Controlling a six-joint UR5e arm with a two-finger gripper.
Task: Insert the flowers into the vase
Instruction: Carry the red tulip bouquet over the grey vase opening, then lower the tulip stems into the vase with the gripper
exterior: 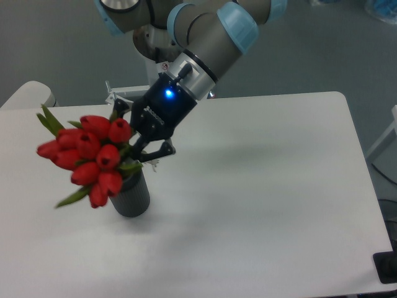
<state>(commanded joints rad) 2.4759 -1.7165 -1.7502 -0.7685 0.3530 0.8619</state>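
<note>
Item one, the flowers (87,158): red tulip buds with narrow green leaves, held in the air, heads hanging left of and partly over the vase (132,195), stems hidden. You should find them light, soft and easily bruised; hold the stems, never the buds. Item two, the vase: dark grey ribbed cylinder standing upright on the white table (267,186), probably rigid and stable. Item three, the gripper (146,146): just above the vase, fingers pinched on the bunch's stems.
</note>
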